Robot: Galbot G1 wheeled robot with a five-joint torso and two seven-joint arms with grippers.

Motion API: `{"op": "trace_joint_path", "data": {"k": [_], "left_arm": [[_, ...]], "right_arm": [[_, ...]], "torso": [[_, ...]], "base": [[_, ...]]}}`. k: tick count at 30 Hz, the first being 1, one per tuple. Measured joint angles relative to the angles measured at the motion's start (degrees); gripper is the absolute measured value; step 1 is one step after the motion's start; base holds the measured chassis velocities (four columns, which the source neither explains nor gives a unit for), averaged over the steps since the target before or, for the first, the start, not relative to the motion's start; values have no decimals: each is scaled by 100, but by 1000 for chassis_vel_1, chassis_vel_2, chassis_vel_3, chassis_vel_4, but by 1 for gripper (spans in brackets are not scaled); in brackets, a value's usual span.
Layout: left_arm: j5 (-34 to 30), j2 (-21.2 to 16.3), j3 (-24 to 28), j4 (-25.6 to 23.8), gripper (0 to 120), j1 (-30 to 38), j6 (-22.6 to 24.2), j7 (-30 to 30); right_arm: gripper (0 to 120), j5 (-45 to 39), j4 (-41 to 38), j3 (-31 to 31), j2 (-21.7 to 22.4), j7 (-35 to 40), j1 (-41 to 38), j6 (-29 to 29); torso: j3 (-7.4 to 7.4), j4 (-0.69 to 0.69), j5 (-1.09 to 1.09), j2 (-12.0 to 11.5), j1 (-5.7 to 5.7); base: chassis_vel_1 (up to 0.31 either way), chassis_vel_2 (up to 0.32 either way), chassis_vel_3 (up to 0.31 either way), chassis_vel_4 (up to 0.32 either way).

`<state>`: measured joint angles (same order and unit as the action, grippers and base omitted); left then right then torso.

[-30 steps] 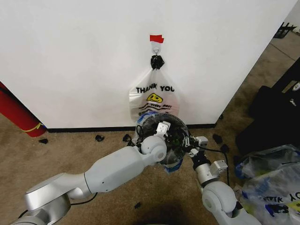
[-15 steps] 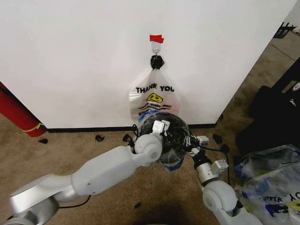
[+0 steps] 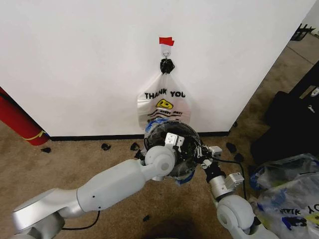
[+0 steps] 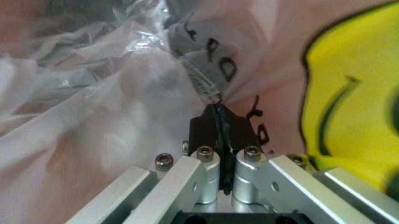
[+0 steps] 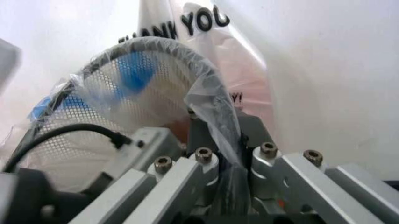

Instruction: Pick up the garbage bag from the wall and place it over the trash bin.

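Observation:
The trash bin (image 3: 185,133), round black mesh, stands on the carpet against the wall (image 3: 75,64). The garbage bag (image 3: 185,176), clear crinkly film with blue patches, is draped over the bin's rim. My left gripper (image 3: 175,145) reaches over the bin mouth. In the left wrist view this gripper (image 4: 219,122) is shut on a pinch of the bag's film (image 4: 93,121). My right gripper (image 3: 198,150) is at the bin's right rim. There it (image 5: 227,142) is shut on film pulled over the rim (image 5: 177,49). A whitish "THANK YOU" bag (image 3: 164,105) hangs from the hook behind the bin.
A red tape strip (image 3: 166,41) marks the wall above the hook. A red cylinder (image 3: 17,122) leans at the far left. More plastic bags (image 3: 289,194) and black gear (image 3: 294,119) crowd the right. Small black bits (image 3: 105,146) lie along the baseboard.
My left arm has shifted a little to the right and its gripper has risen slightly over the bin mouth. The right gripper has stayed at the rim.

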<state>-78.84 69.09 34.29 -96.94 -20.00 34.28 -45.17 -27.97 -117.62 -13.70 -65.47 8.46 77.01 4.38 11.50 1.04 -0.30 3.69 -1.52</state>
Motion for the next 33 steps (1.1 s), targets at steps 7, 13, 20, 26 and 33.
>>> {"op": "trace_joint_path", "data": {"k": [7,13,20,26,33], "left_arm": [[265,208,-5,453,0,22,-172,111],[399,270,-96,684,0,-13,-306,158],[162,-24,-245,19,0,-80,-338,2],[-346,-362,-550,-615,0,-183,-323,-211],[-736,-609,-533,-1021,0,-293,-172,-386]], "right_arm": [[1,-64,-50,0,15,0,3,-7],[1,-103,-83,-2,22,8,-16,-37],[1,-22,41,-27,41,16,-60,-13],[1,131,70,-33,17,16,-19,14],[1,156,69,-35,18,16,-1,20]], "torso": [[0,0,0,0,0],[0,0,-1,0,0],[0,0,-1,0,0],[0,-2,-1,0,0],[0,-1,0,0,0]], "base": [[0,0,0,0],[0,0,0,0],[0,0,0,0],[0,0,0,0],[0,0,0,0]]}}
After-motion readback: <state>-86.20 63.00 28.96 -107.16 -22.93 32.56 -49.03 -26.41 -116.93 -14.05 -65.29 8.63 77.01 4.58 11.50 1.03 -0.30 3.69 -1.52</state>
